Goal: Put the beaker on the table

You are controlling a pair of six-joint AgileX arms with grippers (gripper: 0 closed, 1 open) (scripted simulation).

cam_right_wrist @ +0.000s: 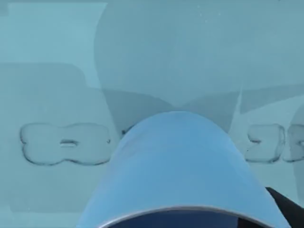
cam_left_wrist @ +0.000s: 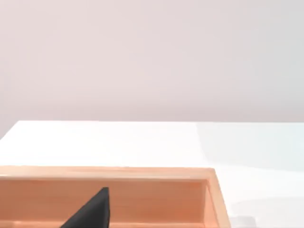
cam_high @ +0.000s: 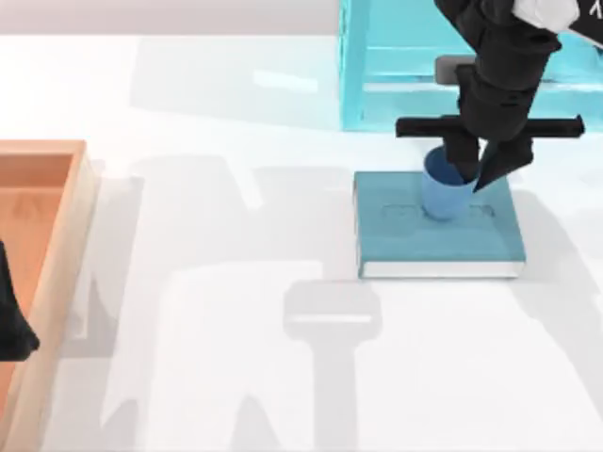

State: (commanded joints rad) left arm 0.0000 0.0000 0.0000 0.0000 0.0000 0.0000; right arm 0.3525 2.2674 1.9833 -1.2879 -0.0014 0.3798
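Blue beaker (cam_high: pixel 445 193) stands upright on the teal book (cam_high: pixel 438 247), which lies flat on the white table (cam_high: pixel 236 330) just in front of the light-blue shelf unit (cam_high: pixel 377 85). My right tool (cam_high: pixel 479 168) is down at the beaker's rim, one finger (cam_high: pixel 461 158) inside the mouth and the other (cam_high: pixel 499 162) outside the wall, so I judge it pinching the rim. In the right wrist view the beaker's wall (cam_right_wrist: pixel 180 166) is close under the camera, with the book cover (cam_right_wrist: pixel 66 142) behind it.

Step in hand: the grasp, beaker not yet lifted. Next move, as I judge it: lift clear of the book, carry sideways past its edge, lower onto bare table.

Beaker: contents not visible. Orange wooden tray (cam_high: pixel 57 245) at the table's left: nothing seen inside. My left tool (cam_high: pixel 14 330) is parked over the tray; I cannot tell its state.
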